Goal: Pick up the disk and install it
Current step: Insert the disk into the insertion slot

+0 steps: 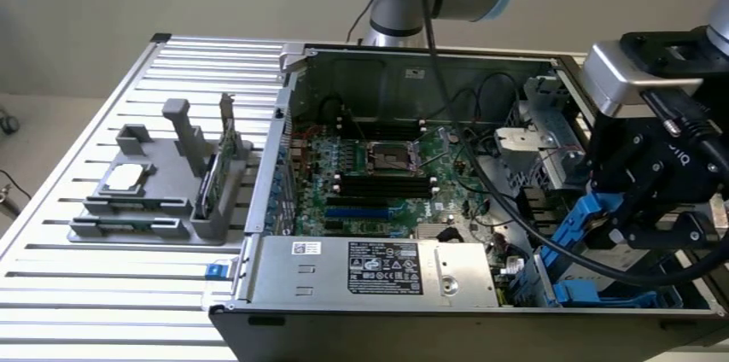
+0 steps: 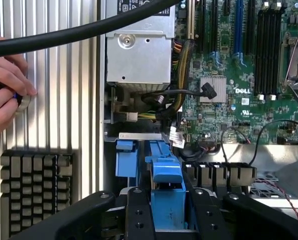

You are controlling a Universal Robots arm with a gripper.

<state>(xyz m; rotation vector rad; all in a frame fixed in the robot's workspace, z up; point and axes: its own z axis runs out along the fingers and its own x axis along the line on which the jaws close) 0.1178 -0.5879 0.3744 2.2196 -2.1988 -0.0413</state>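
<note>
The fingers (image 2: 139, 215) are clamped on the blue bracket of the disk (image 2: 167, 192), held over the computer case (image 1: 456, 332) (stiff, weighty, probably shock-sensitive, so the bracket's sides suit gripping).

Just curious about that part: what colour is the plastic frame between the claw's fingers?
The frame is bright blue, clearest in the wrist view.

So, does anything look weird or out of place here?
Yes: a person's hand is at the ribbed table beside the open computer case, pinching something small. That's odd while the jaws hold the disk over the case.
</note>
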